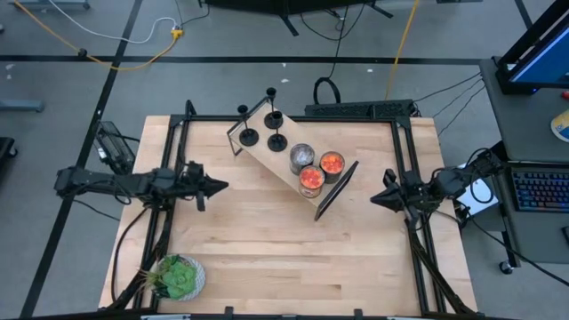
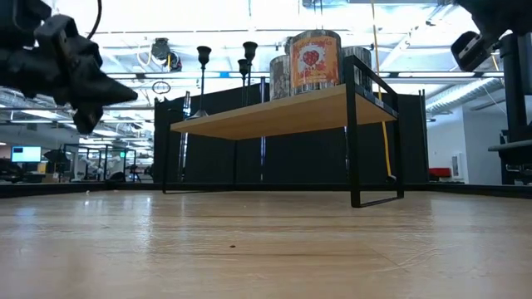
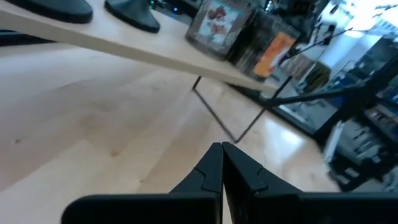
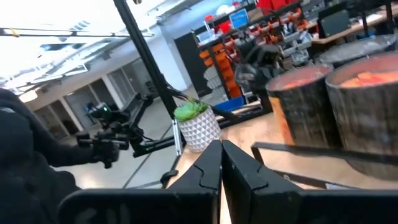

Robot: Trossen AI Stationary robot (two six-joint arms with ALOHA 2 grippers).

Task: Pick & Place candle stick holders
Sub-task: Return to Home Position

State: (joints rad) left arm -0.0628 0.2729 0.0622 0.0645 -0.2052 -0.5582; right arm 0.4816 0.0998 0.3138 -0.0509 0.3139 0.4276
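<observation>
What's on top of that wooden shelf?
Black candle stick holders at one end; two orange jars and a silver jar at the other. From above, the shelf hides what's beneath.

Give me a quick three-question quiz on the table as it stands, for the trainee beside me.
1. True or false: the left gripper and right gripper both have shut, empty jaws.
2. How many jars stand on the shelf? A two, B three, C five.
3. Fill in: the candle stick holders stand at the shelf end nearer the ____ arm.
Key: 1 true; 2 B; 3 left.
</observation>
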